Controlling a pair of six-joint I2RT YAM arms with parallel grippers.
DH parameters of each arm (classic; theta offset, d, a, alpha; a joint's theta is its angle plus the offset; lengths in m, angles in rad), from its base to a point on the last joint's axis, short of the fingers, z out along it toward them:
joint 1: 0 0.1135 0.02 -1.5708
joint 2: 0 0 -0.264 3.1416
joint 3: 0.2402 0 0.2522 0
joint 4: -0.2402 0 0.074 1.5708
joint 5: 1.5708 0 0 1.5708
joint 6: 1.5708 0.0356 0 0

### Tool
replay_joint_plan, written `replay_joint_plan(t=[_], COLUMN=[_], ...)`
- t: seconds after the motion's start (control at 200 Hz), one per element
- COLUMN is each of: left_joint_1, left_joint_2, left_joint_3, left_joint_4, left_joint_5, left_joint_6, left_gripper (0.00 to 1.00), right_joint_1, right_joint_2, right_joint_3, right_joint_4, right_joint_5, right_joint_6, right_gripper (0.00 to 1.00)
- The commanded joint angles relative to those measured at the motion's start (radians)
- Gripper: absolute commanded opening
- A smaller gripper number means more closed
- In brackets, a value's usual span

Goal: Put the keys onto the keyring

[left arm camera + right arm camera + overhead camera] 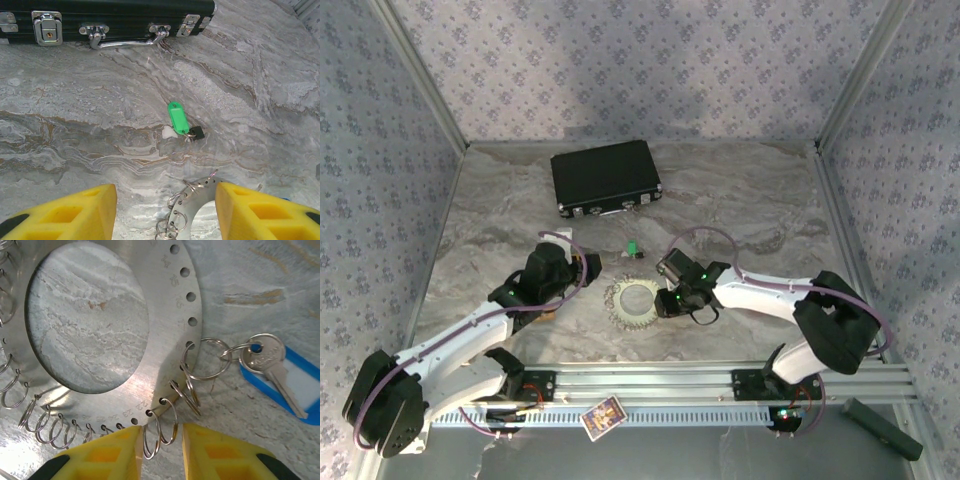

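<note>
Keyring (172, 335) lies flat in the middle of the table (750, 200), between the two grippers. The black case (605, 175) is far back near the wall, so it should not get in the way.

The left gripper (164, 192) hangs well above the table with its yellow fingers wide apart. One edge of the keyring lies beyond them. The right gripper (161, 432) is right down at the other edge. Its fingers are close together with a small ring (160, 427) standing in the gap. I cannot tell if they are squeezing it.

If they pull on that small ring, the whole keyring could slide along, because nothing seems to hold it down. The thin wire could also slip out.

The green key (178, 118) lies by itself, a little way past the keyring. It is tiny and flat, so the fat fingers might push it away and not pick it up.

The blue key (270, 362) looks hooked on by a chain of rings. A bump there could knock it around.
</note>
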Motion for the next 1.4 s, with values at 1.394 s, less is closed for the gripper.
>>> replay_joint_plan(t=[1.394], left_joint_1=[-0.007], left_joint_2=[-0.024], left_joint_3=[0.001], left_joint_4=[0.002], left_joint_5=[-0.023], left_joint_6=[0.026], left_gripper=[0.54], right_joint_1=[0.032], right_joint_2=[0.065], right_joint_3=[0.056], right_joint_4=[-0.022], right_joint_5=[-0.034], right_joint_6=[0.038], right_gripper=[0.21])
